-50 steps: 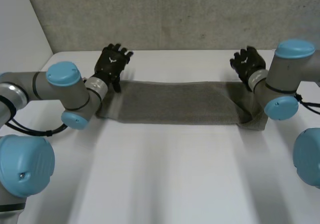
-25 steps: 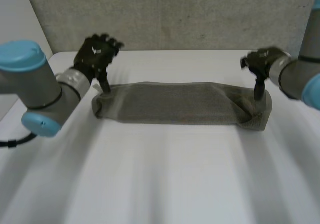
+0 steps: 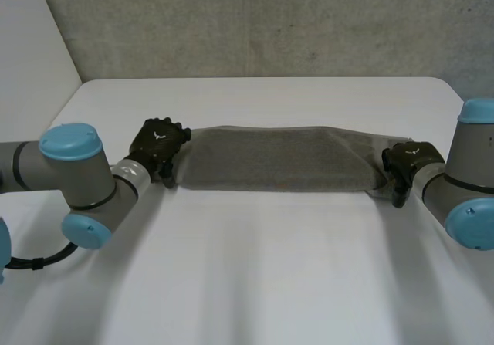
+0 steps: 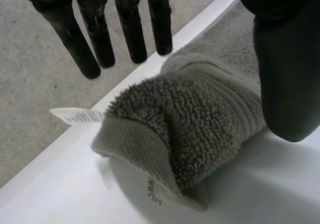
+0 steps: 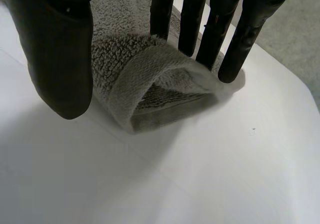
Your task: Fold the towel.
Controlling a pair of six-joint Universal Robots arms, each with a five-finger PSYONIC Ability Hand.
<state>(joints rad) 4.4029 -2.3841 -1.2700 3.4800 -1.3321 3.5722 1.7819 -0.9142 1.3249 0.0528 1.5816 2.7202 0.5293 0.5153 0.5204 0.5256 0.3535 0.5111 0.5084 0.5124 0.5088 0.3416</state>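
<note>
A grey-brown towel (image 3: pixel 278 160) lies folded into a long strip across the white table (image 3: pixel 270 275). My left hand (image 3: pixel 158 146) is low at the strip's left end. In the left wrist view its straight fingers (image 4: pixel 100 43) stand behind the bunched towel end (image 4: pixel 195 129) and its thumb (image 4: pixel 287 83) in front, with no pinch showing. My right hand (image 3: pixel 409 164) is at the right end. There its fingers (image 5: pixel 235 38) reach over the folded end (image 5: pixel 145 73), tips touching the far side, while the thumb (image 5: pixel 60 68) stands just off the near side.
A white label (image 4: pixel 75 116) sticks out of the towel's left end. The table's far edge (image 3: pixel 262 79) runs close behind the towel, with a grey wall (image 3: pixel 255 21) beyond. Bare table stretches in front of the strip.
Both hands have come down from above the towel's far corners to its two ends, and their fingers have drawn somewhat closer to the thumbs. The left end is pushed in and bunched.
</note>
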